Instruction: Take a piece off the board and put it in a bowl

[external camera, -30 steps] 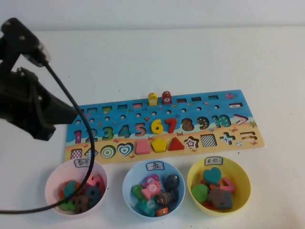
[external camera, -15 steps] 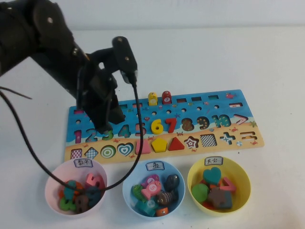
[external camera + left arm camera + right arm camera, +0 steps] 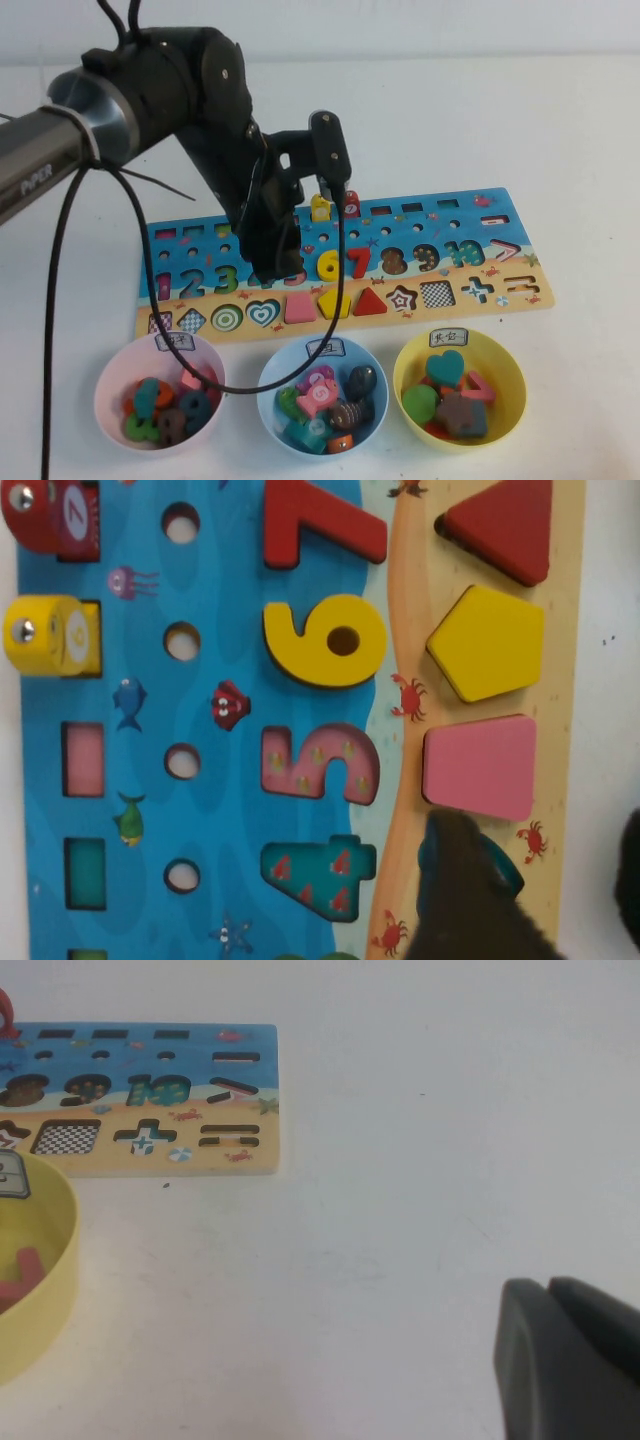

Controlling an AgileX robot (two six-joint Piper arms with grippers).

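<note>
left end effector (image 3: 270,262) over board (image 3: 500,290) near pink piece (image 3: 480,766) — released; right end effector (image 3: 570,1360) clenched, parked.

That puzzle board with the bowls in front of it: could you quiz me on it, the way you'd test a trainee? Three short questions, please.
1. True or false: the pink square piece is still on the board.
2. Which arm is over the board? A) left B) right C) both
3. Fill in: the bowl nearest the robot's right is ____ in colour.

Key
1. True. It lies beside the yellow pentagon, just ahead of the left gripper.
2. A. The left gripper hangs above the number row; the right gripper is off to the side over bare table, fingers together.
3. Yellow: the yellow bowl.
</note>
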